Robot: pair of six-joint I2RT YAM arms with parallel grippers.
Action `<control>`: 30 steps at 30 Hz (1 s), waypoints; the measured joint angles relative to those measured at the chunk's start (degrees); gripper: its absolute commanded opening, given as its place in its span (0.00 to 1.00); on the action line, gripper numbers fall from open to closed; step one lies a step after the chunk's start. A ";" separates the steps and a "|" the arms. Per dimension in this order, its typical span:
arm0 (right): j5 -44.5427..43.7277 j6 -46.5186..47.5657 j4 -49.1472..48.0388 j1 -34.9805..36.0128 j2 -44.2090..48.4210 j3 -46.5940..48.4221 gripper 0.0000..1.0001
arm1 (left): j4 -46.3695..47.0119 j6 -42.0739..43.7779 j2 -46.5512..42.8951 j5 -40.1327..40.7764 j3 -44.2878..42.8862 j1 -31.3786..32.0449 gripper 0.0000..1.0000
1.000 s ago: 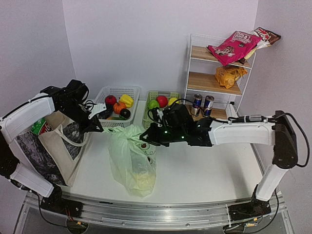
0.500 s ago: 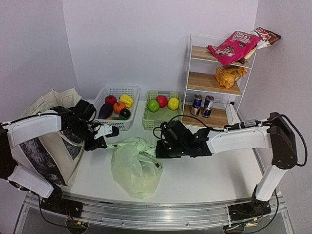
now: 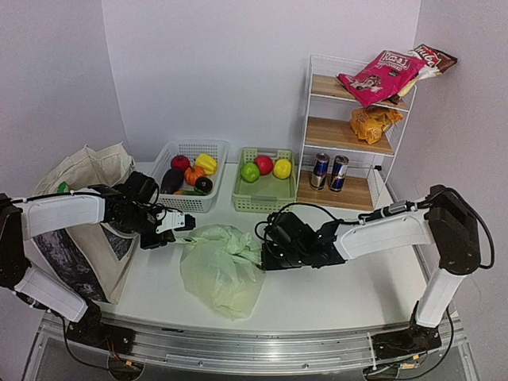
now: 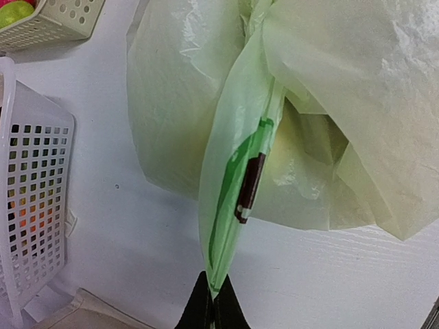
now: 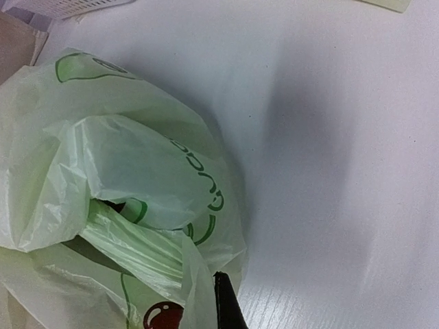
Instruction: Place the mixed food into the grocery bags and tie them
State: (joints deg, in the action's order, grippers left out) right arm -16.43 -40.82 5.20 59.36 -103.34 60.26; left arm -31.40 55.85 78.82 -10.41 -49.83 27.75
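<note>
Plastic bag (image 3: 222, 270) slumps flatter at lower centre than before; lowered left fingers (image 4: 199, 312) and right fingers (image 5: 226, 306) clench it.

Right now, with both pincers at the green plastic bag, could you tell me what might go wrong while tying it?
1. The left pincer pinches a handle strip pulled thin and taut; the film could tear or slip free.
2. The right pincer grips only a small fold of the plastic bag, so a tug might lose it.
3. The white basket sits close beside the left pincer; a wide swing might nudge it.
</note>
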 measured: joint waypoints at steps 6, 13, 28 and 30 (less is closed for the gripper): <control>0.13 -0.82 -1.98 -0.89 -0.38 -2.08 0.00 | 2.34 1.45 0.04 0.02 2.34 -0.17 0.00; 0.43 -1.24 -3.25 -1.27 -0.38 -4.28 0.00 | 5.38 2.95 0.01 0.16 5.95 -1.02 0.00; 1.45 3.44 0.99 -3.08 3.40 -4.40 0.00 | -2.00 2.32 -1.72 -2.45 0.25 -1.60 0.00; 0.80 6.56 5.16 -3.55 5.63 -1.90 0.00 | -6.10 1.08 -2.41 -3.21 -5.34 -0.49 0.00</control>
State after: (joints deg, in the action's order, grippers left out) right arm -15.63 -34.25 10.37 55.81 -97.71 58.36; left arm -37.50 56.93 76.42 -13.62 -55.17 27.26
